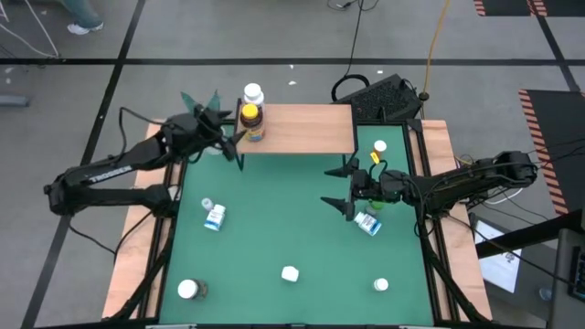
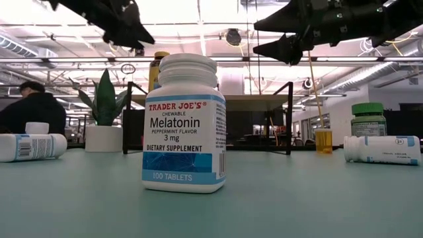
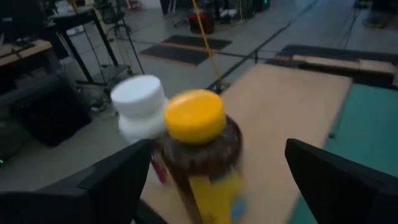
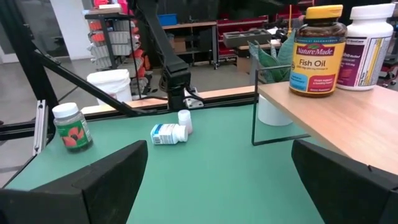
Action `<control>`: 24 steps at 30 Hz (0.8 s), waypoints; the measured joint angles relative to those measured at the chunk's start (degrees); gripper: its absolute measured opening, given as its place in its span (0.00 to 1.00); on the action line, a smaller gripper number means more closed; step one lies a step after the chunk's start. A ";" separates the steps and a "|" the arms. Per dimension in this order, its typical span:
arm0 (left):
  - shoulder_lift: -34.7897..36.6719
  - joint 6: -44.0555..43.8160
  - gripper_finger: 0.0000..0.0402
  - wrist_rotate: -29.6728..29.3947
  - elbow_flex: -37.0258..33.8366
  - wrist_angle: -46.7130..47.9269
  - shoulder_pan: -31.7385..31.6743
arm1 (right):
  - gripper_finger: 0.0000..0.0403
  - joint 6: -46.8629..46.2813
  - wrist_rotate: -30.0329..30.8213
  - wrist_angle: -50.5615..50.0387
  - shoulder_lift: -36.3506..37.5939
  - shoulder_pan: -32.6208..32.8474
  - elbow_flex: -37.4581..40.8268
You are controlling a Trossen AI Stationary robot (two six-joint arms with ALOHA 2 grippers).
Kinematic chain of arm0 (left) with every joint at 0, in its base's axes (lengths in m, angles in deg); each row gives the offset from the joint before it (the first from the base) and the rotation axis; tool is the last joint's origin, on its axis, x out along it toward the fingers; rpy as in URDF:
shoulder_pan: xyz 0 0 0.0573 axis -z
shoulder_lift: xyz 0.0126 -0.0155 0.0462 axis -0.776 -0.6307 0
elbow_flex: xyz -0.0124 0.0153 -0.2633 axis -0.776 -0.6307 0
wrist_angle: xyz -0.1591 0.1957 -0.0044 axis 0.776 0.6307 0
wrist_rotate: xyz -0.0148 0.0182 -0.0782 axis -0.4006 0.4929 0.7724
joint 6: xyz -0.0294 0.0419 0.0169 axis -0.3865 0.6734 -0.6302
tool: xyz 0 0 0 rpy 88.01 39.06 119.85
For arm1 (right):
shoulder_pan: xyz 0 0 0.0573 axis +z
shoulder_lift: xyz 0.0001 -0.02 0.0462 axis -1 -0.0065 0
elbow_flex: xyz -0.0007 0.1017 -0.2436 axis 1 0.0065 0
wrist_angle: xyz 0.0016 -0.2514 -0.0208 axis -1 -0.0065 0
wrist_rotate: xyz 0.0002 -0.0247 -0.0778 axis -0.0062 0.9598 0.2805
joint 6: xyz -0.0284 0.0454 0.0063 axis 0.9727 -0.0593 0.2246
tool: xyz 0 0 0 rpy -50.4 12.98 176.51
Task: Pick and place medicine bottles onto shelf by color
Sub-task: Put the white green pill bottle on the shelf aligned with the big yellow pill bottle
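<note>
High view: left gripper (image 1: 228, 128) jaws apart at the light-wood shelf (image 1: 311, 128), just beside the amber yellow-capped Fish Oil bottle (image 1: 250, 122) standing next to a white-capped white bottle (image 1: 253, 94). Risk: a finger clips the amber one on retreat and topples both.

Low view: white-and-blue Melatonin bottle (image 2: 184, 125) upright on the green table (image 2: 297, 198); contents not visible.

Left wrist view: the amber bottle sits free between the spread fingers (image 3: 118, 180).

Right wrist view: right gripper (image 4: 217, 180) wide apart, empty, above the table.
</note>
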 joint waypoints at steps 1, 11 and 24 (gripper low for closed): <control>0.95 -0.81 0.91 -0.48 0.00 1.17 1.73 | 0.98 0.04 0.00 0.03 0.02 0.00 0.00; -0.18 -20.38 0.71 -14.16 3.21 23.67 33.27 | 0.98 5.21 0.02 0.61 0.02 -0.04 0.00; -27.94 -70.55 0.50 4.09 28.74 68.31 58.70 | 0.98 15.91 -0.15 8.28 0.02 -3.27 0.00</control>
